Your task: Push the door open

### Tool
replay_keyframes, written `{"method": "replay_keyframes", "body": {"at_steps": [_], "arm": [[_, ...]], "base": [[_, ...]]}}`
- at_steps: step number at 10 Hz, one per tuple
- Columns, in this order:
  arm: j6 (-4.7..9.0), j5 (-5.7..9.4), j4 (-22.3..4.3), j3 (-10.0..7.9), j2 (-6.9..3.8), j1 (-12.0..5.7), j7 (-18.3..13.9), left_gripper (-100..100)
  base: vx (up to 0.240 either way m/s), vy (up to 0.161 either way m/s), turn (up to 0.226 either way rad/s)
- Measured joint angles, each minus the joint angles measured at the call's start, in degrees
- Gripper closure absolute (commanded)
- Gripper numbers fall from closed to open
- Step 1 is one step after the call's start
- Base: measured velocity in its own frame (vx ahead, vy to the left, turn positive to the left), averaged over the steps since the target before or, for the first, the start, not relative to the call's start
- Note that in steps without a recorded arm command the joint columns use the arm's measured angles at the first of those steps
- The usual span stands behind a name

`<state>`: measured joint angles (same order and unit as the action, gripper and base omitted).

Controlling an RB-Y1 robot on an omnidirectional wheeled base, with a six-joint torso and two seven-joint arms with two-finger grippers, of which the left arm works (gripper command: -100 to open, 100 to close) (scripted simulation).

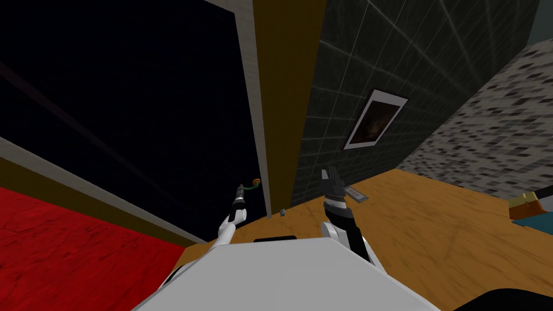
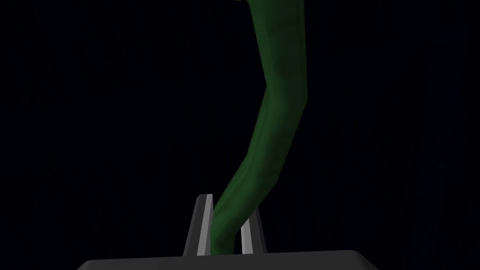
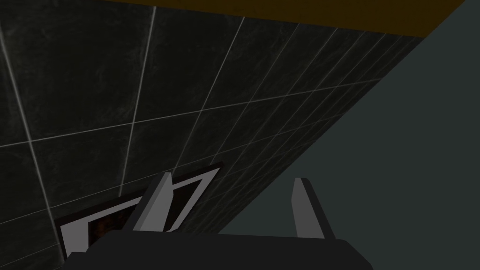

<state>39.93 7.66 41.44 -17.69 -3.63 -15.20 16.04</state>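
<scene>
The wooden floor (image 1: 432, 232) lies bare and wide to my right, running out to a speckled stone wall (image 1: 486, 146); at its far right edge sits a brown and teal thing (image 1: 526, 208), well apart from both arms. To my left a red wall (image 1: 54, 243) meets a mustard-yellow strip beside a light grey frame (image 1: 254, 108). The left gripper (image 1: 241, 189) (image 2: 229, 206) reaches to the door's free edge, its two fingers pinching the base of a green curved handle (image 2: 276, 117) (image 1: 251, 186) with an orange end. The door (image 1: 135, 108) is a very dark panel set inside that frame. The right gripper (image 1: 329, 174) (image 3: 232, 178) hangs apart over the floor, fingers spread and holding nothing, near a dark tiled wall (image 1: 378, 48). A small grey block (image 1: 282, 212) sits on the floor at the frame's foot, and a grey grille (image 1: 356, 194) lies at the tiled wall's base. Higher on that wall hangs a white-framed picture (image 1: 375, 119)
</scene>
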Motion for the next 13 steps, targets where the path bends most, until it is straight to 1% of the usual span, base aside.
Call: {"method": "replay_keyframes", "body": {"at_steps": [1,2,3,4,5,6,8,10,11,12,13], "arm": [[0.29,0.21,-0.7,-0.61,-0.34,-0.48,0.3,100],[0.87,0.44,-1.6,-1.30,-0.65,-1.05,0.4,100],[2.01,0.78,-4.0,-2.29,-1.26,-2.49,0.7,100],[2.32,0.85,-3.2,-2.78,-1.05,-1.76,1.0,100],[2.30,0.88,-2.3,-3.02,-0.90,-1.40,1.4,100],[1.92,0.97,-0.5,-3.37,-0.96,-0.95,1.7,-100],[1.17,1.03,-1.1,-3.07,-0.87,-1.01,1.5,-100],[0.58,1.10,-2.0,-2.77,-0.66,-1.27,1.2,-100],[-0.24,1.11,-1.5,-2.57,-0.10,-0.96,1.2,-100],[-0.81,1.13,-1.7,-2.39,0.46,-0.96,1.2,-100],[-1.74,1.14,-1.0,-2.18,1.05,-0.60,1.1,-100]], "base": [[-0.005,0.043,-0.097],[-0.004,0.055,-0.129],[0.013,0.056,-0.023],[0.012,0.032,0.060],[0.003,0.025,0.072],[-0.062,-0.077,0.016],[-0.094,-0.173,0.005],[-0.127,-0.221,0.010],[-0.148,-0.176,0.010],[-0.138,-0.190,0.000],[-0.122,-0.223,0.008]]}}
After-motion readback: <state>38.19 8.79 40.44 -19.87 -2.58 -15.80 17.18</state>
